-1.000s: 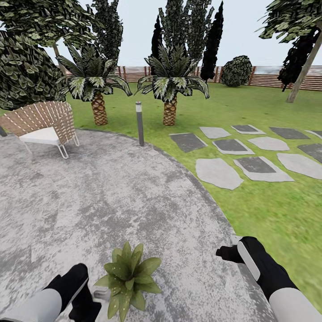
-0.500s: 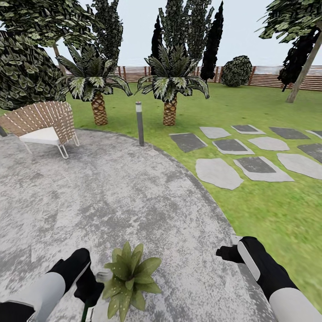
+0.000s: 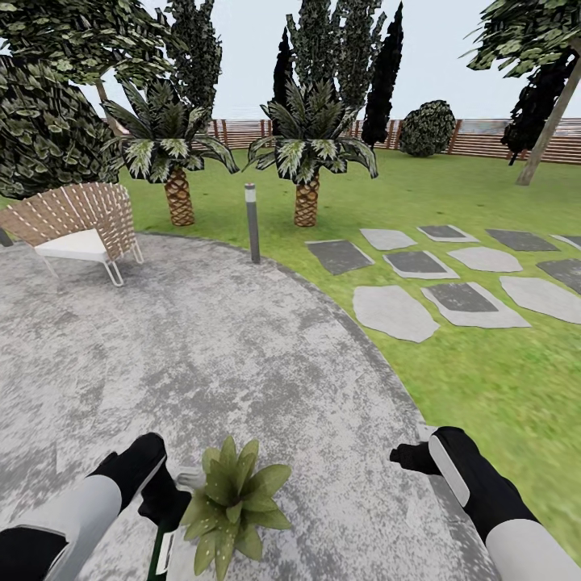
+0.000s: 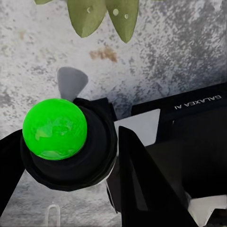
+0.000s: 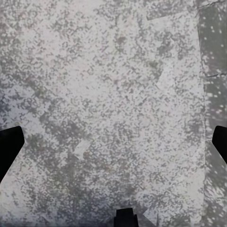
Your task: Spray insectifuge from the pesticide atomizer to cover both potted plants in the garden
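On the stone patio [image 3: 202, 347], the left gripper [image 3: 165, 504] grips the atomizer [image 3: 161, 550], its green body and white label hanging below the fingers, its black top close beside a potted plant [image 3: 230, 500] at the near edge of the head view. The right gripper [image 3: 407, 457] hovers empty, fingers spread, over bare patio near the lawn [image 3: 484, 379].

My feeds were bright and evenly lit under a pale sky; no hard shadows or glare, only grass [image 3: 500, 379] beside the patio [image 3: 242, 355] looked smeared.
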Motion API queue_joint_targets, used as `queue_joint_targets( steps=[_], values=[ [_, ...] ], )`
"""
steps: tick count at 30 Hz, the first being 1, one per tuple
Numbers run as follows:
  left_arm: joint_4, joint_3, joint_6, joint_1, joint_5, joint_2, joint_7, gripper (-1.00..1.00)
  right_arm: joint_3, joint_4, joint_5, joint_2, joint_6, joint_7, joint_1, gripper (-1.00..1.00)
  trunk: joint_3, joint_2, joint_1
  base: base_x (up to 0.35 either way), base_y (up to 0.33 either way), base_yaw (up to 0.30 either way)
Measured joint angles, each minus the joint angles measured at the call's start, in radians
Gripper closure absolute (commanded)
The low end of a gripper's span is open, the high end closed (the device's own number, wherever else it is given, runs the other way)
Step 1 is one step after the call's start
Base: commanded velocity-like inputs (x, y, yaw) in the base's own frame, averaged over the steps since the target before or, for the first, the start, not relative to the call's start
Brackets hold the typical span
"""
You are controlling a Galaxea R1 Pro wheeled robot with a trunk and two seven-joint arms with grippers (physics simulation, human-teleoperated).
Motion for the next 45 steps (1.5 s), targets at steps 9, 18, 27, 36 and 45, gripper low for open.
queue_joint_targets(
  steps=[9,18,27,36,45],
  values=[
    [0.0,0.001,-0.001,0.033,-0.002,-0.001,0.001,1.0,0.001,0.0,0.0,0.0,-0.001,0.0,0.0,-1.0,0.0,0.0,0.0,0.0,0.176,0.0],
    [0.005,0.001,-0.002,0.087,-0.003,-0.002,0.001,1.0,0.001,0.0,0.0,0.0,0.0,0.0,0.0,-1.0,0.0,0.0,0.0,0.0,0.02,0.0],
    [0.006,0.0,-0.002,0.105,-0.003,-0.001,0.002,1.0,0.001,0.0,0.0,0.0,0.0,0.0,0.0,-1.0,0.0,0.0,0.0,0.0,0.0,0.0],
    [0.007,-0.001,-0.002,0.132,-0.003,0.0,0.002,1.0,0.001,0.0,0.0,0.0,0.0,0.0,0.0,-1.0,0.0,0.0,0.0,0.0,0.0,-0.167],
    [0.004,-0.003,-0.002,0.134,-0.003,0.001,0.004,1.0,0.001,0.0,0.0,0.0,0.0,0.0,0.0,-1.0,0.0,0.0,0.0,0.0,0.0,-0.047]
  ],
)
